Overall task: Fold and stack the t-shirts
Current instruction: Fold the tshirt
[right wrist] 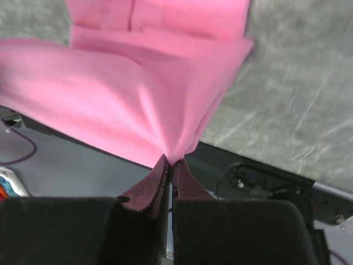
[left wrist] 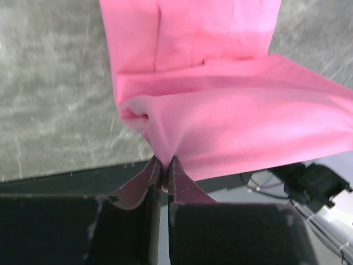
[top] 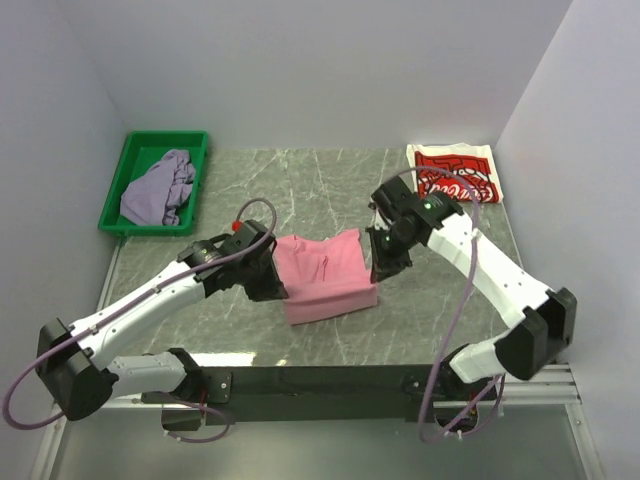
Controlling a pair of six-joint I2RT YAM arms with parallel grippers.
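The pink t-shirt (top: 325,275) lies partly folded at the middle of the table, with its near edge lifted. My left gripper (top: 268,285) pinches its left corner, shut on the cloth (left wrist: 231,110), which bunches between the jaws (left wrist: 164,165). My right gripper (top: 385,262) holds the right corner, shut on the pink fabric (right wrist: 138,94) at its fingertips (right wrist: 170,161). A white t-shirt with a red print (top: 455,172) lies folded at the far right. The lavender-grey t-shirt (top: 158,187) sits crumpled in the green bin (top: 200,180).
The green bin stands at the far left corner. White walls enclose the marbled table (top: 290,180) on three sides. A black rail (top: 320,382) with the arm bases runs along the near edge.
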